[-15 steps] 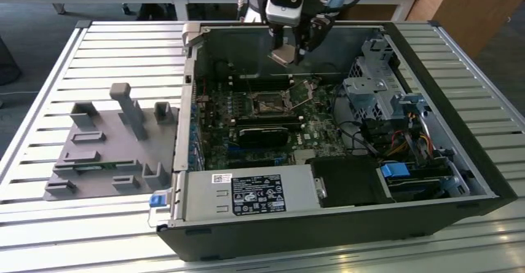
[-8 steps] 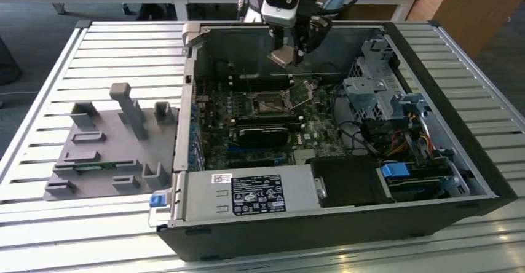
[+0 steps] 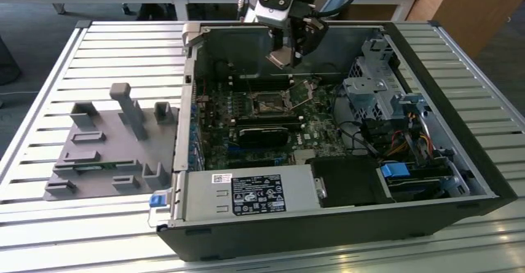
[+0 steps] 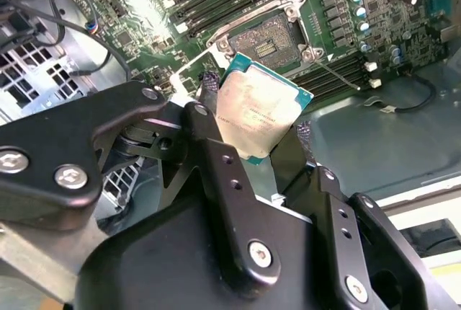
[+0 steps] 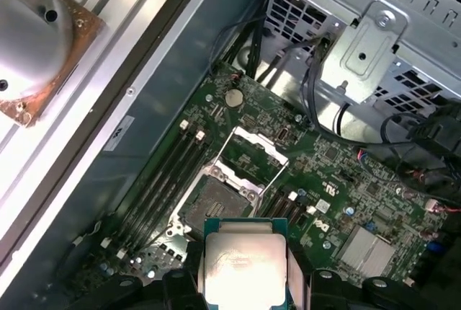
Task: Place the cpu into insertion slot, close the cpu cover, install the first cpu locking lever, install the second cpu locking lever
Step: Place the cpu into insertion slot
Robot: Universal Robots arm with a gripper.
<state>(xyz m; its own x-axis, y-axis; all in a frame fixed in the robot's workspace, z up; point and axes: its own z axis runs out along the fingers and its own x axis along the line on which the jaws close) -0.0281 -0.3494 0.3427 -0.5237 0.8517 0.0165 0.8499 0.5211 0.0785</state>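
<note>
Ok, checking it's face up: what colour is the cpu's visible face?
Silver-grey with a green rim; the cpu shows best in the second wrist view.

I hold the cpu (image 4: 252,101) clamped in my gripper (image 4: 256,112), hanging inside the open case (image 3: 328,230) above the board (image 5: 338,180), apart from the insertion slot (image 5: 216,198) below; cpu cover (image 5: 253,150) tilted up at that slot's edge; fixture block (image 3: 98,150) on the table (image 3: 123,51), exterior view's left of the case.
</note>
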